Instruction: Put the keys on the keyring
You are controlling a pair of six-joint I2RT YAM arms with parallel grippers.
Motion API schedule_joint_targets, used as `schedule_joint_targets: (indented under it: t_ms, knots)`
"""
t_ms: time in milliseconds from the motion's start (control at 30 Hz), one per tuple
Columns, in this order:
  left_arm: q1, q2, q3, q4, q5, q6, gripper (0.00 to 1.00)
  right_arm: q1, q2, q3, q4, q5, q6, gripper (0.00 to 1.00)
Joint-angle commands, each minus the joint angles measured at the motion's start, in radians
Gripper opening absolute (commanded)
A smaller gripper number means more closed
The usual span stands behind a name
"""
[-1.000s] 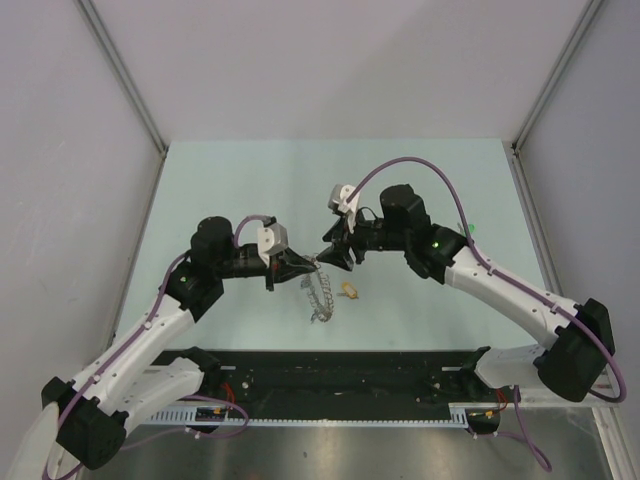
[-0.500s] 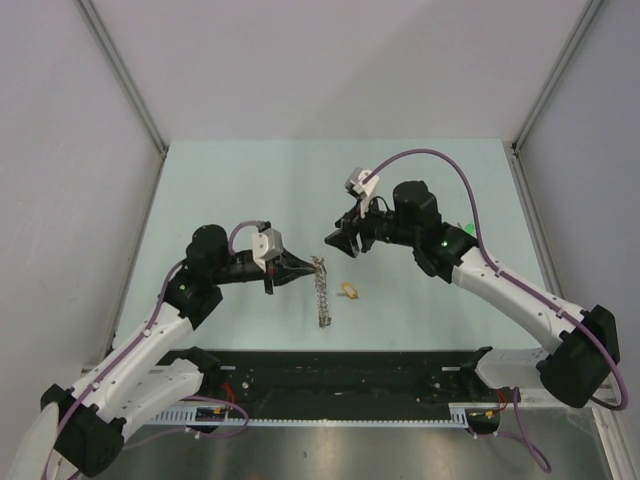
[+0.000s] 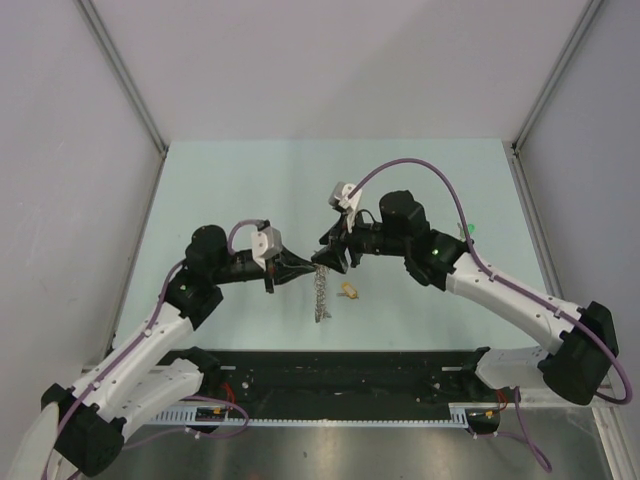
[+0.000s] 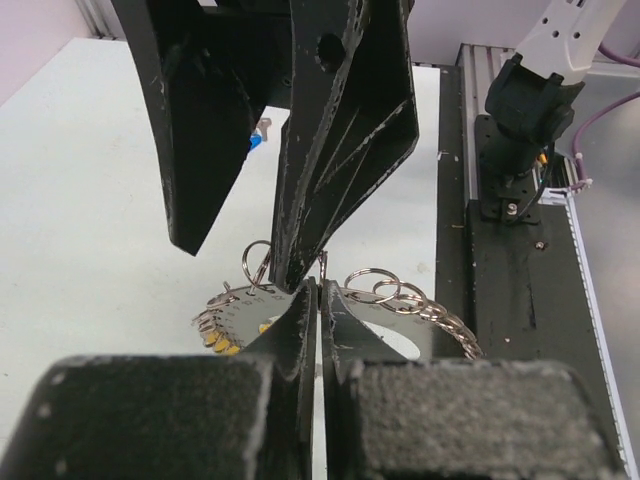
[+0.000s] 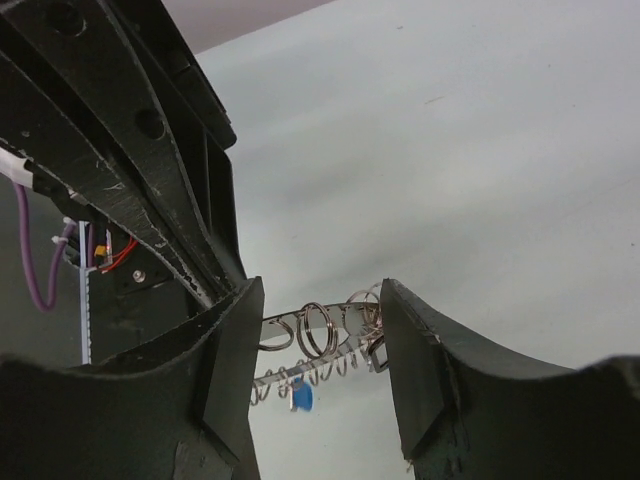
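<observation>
My left gripper [image 3: 305, 263] is shut on the rim of the keyring [image 3: 320, 290], a grey ring lined with small split rings that hangs edge-on above the table. In the left wrist view its fingertips [image 4: 306, 300] are pressed together on the flat ring [image 4: 400, 318]. My right gripper [image 3: 332, 256] is open and straddles the ring's upper part [image 5: 330, 325], which lies between its two pads [image 5: 235, 350] without a visible grip. A yellow-capped key [image 3: 349, 291] lies on the table just right of the ring. Below the ring a blue cap [image 5: 300, 397] shows.
The pale green table [image 3: 250, 190] is enclosed by grey walls. A black rail [image 3: 340, 375] with both arm bases runs along the near edge. The right arm's purple cable [image 3: 420, 165] arcs above its wrist.
Half a second ago the right gripper stood back up and to the right of the ring; now it is at the ring again, meeting the left gripper. The left gripper stays shut on the ring.
</observation>
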Motion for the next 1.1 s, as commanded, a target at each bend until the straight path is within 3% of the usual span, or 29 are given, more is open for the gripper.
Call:
schedule_joint_targets:
  t_ms: [0,433,733,900,1067]
  knots:
    - [0.007,-0.031,-0.014,0.124,-0.047,-0.061,0.0,0.018,-0.005,-0.008,-0.048,0.052,-0.022,0.56]
    - [0.009,-0.141,-0.147,0.364,-0.213,-0.219,0.01,-0.111,-0.187,-0.193,-0.052,0.088,0.015,0.56]
    - [0.027,-0.161,-0.221,0.502,-0.198,-0.343,0.0,-0.159,-0.217,-0.311,0.143,0.032,0.113,0.55]
    - [0.102,-0.178,-0.252,0.522,-0.236,-0.458,0.0,-0.152,-0.204,-0.37,0.143,0.123,0.104,0.53]
    - [0.237,-0.155,-0.252,0.552,-0.167,-0.583,0.0,-0.126,-0.186,-0.453,0.189,0.213,0.107,0.5]
